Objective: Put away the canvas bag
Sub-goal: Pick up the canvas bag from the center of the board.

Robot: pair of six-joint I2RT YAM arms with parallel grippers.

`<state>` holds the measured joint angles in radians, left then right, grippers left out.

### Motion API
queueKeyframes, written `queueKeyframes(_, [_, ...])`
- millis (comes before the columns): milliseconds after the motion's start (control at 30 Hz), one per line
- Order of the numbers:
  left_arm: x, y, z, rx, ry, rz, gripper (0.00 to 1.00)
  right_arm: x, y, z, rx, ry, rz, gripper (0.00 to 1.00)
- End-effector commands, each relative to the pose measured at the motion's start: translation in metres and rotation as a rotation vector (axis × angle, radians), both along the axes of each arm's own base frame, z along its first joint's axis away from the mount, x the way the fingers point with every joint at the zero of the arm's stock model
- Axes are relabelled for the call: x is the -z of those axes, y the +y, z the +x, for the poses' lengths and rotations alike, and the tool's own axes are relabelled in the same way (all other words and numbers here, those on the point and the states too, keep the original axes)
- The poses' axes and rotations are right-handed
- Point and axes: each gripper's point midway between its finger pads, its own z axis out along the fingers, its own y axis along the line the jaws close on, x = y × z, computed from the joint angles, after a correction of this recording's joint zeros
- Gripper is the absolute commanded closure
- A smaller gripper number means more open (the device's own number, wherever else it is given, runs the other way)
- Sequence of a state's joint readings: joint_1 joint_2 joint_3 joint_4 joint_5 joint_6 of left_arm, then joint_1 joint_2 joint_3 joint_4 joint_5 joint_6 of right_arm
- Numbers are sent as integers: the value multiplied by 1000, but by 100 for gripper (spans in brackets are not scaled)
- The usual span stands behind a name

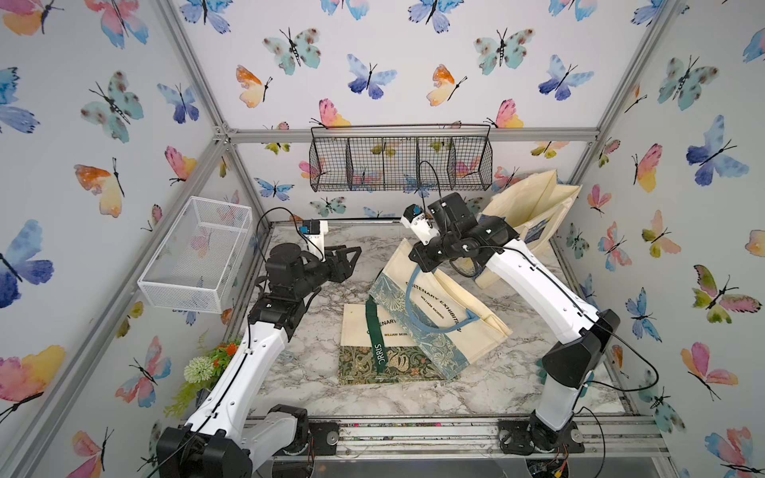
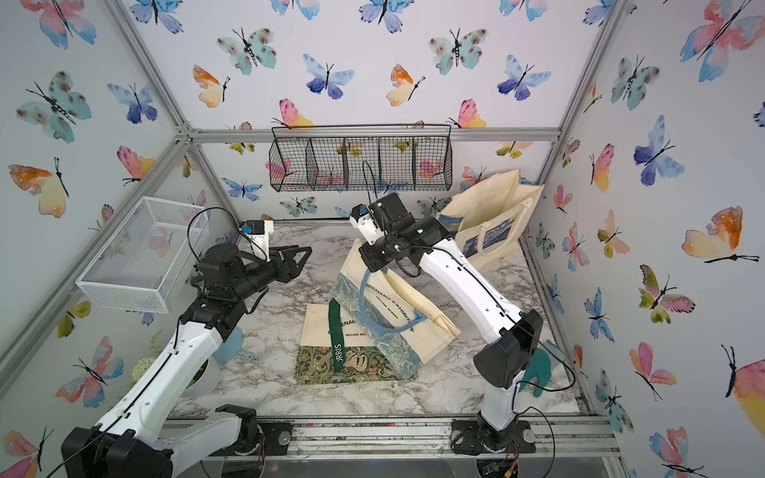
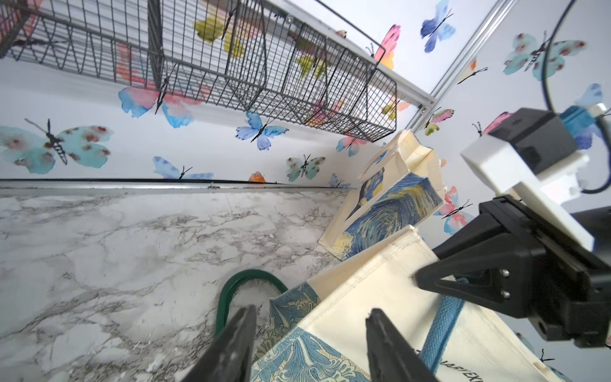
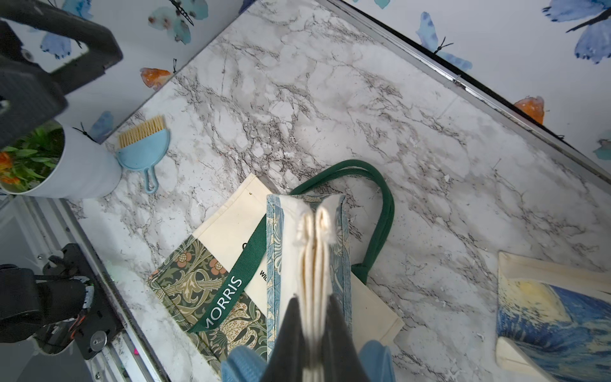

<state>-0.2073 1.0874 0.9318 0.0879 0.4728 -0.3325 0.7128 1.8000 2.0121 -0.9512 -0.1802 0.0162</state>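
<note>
Right wrist view: right tool (image 4: 313, 301) was clamped narrow on the folded top hem of the blue-patterned canvas bag (image 4: 310, 238), with all layers pinched together (so the mouth can't gape and the bag travels flat, my read). In both top views the bag hung tilted from that grip. Its upper end was at the tool and its lower corner was down on the green-patterned bag (image 1: 385, 364), which lay flat on the desk (image 1: 496, 380). So it was not clear of the pile yet. Its blue handle (image 1: 414, 298) drooped loose across the printed face.

Left tool (image 3: 310, 314) was open at a middling width and held nothing. It sat off the bag's side edge, apart from it in a top view. It looked placed to steady the free end, since a one-point grip lets cloth swing.

Starry-print tote (image 1: 534, 215) stood open in the back corner, just behind the right arm. That was likely the put-away spot, judgement only. Next call: raise until the lower corner clears, then carry toward the tote mouth. Risks: the dangling handle snagging the tote rim, or the hem slipping out.
</note>
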Motion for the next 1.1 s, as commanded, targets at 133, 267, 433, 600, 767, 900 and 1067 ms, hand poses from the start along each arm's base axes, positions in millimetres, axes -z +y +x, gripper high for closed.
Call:
queueKeyframes(133, [-16, -14, -13, 115, -142, -16, 39, -13, -6, -9, -75, 91, 175, 97])
queueKeyframes(267, [-18, -30, -22, 238, -145, -25, 39, -11, -2, -15, -138, 109, 190, 97])
queueKeyframes(433, [-23, -37, -22, 293, -153, -20, 39, -11, 5, -30, -241, 126, 227, 98])
queueKeyframes(600, [-28, -39, -23, 313, -178, -21, 38, 3, -4, -38, -253, 139, 182, 97])
queueKeyframes(767, [-36, -47, -26, 382, -173, -22, 38, 2, -13, -42, -215, 123, 177, 97])
queueKeyframes(900, [-43, -52, -33, 442, -202, -29, 38, 8, -16, -46, -198, 166, 164, 97])
queueKeyframes(1067, [-51, -65, -57, 629, -235, -81, 38, 9, -10, -68, -295, 237, 213, 98])
